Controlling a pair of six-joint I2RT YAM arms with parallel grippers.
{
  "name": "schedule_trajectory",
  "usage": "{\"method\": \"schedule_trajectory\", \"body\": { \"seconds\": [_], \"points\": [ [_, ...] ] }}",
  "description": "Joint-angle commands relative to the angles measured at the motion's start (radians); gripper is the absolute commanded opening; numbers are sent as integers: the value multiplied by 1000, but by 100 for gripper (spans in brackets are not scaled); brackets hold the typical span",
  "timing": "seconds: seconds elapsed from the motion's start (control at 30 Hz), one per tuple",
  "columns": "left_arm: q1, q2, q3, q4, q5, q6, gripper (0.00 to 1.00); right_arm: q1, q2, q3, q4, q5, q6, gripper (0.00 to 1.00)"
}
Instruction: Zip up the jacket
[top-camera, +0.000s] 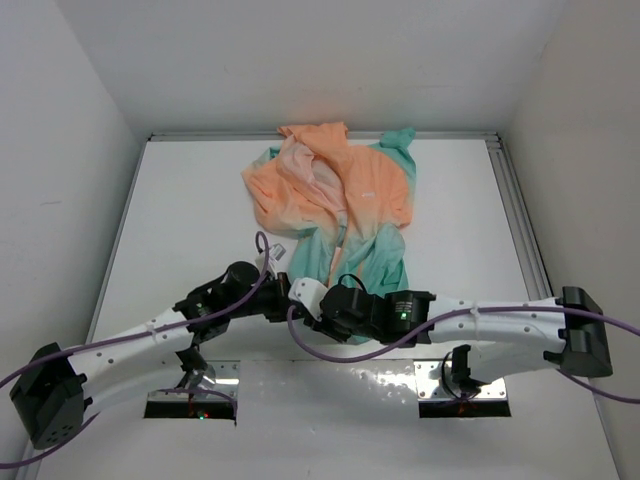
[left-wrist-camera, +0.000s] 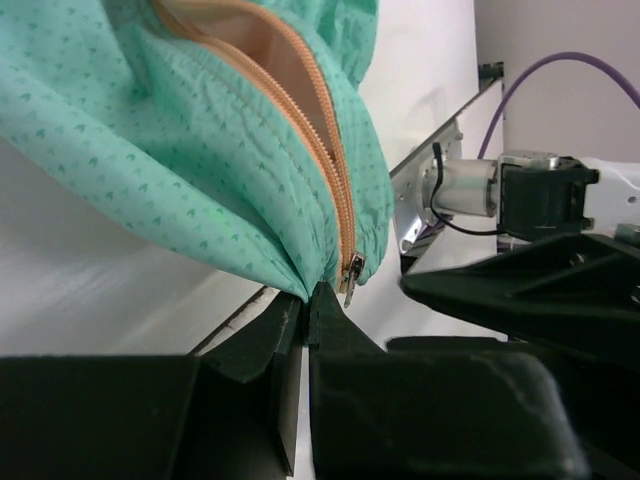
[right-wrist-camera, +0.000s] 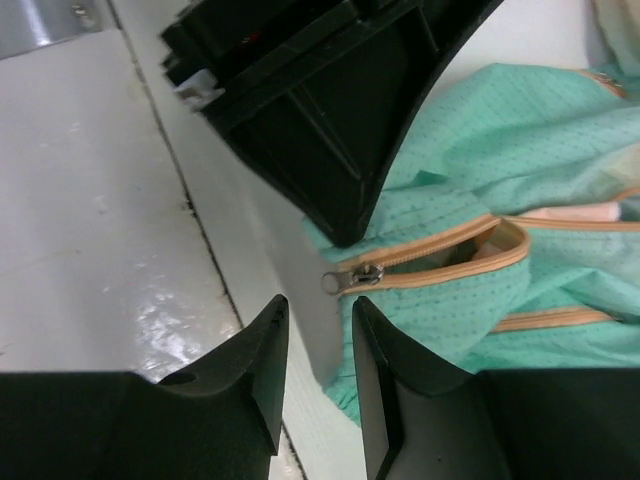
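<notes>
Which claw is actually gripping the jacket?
The left claw, pinched shut on the hem of the jacket beside the zipper slider; the right claw is open, holding nothing.

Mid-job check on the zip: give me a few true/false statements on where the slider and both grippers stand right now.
1. The zipper slider sits at the bottom hem of the jacket. True.
2. The jacket is fully zipped. False: the zipper gapes above the slider, with the lining showing.
3. The right gripper holds the slider. False: its fingers are apart, empty and short of it.
4. The left gripper pinches the hem beside the slider. True.
</notes>
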Motion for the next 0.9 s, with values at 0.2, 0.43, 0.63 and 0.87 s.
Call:
{"method": "schedule_trajectory", "body": {
  "seconds": [0.2,0.43,0.63,0.87],
  "points": [
    [11,-21,60,45,42,-3,0,49,88,96,-31,167,-42,33],
    [12,-18,67,37,39,5,0,61,94,88,-20,219,-39,33],
    [12,-16,60,41,42,1,0,64,104,68,3,238,-31,33],
    [14,-11,59,46,50,2,0,73,114,70,1,264,-30,32]
  ]
}}
